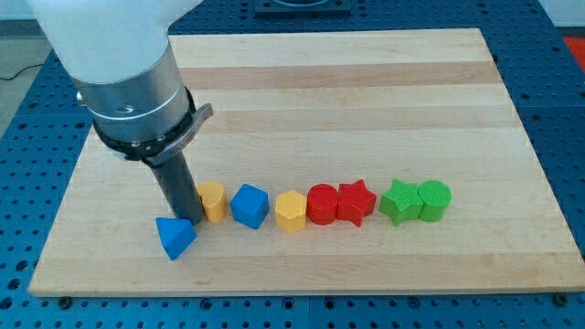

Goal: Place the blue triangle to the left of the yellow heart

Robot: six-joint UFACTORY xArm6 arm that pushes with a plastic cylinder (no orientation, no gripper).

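The blue triangle point(175, 238) lies near the view's bottom left of the wooden board point(302, 82). The yellow heart point(212, 200) sits just up and right of it. My tip point(186, 219) rests between them, touching the triangle's upper right edge and close to the heart's left side. The rod hangs from the large white and grey arm at the view's top left.
A row of blocks runs rightward from the heart: a blue cube point(249, 206), a yellow hexagon point(290, 211), a red cylinder point(322, 203), a red star point(356, 202), a green star point(399, 201) and a green cylinder point(434, 200). The board's bottom edge is close below the triangle.
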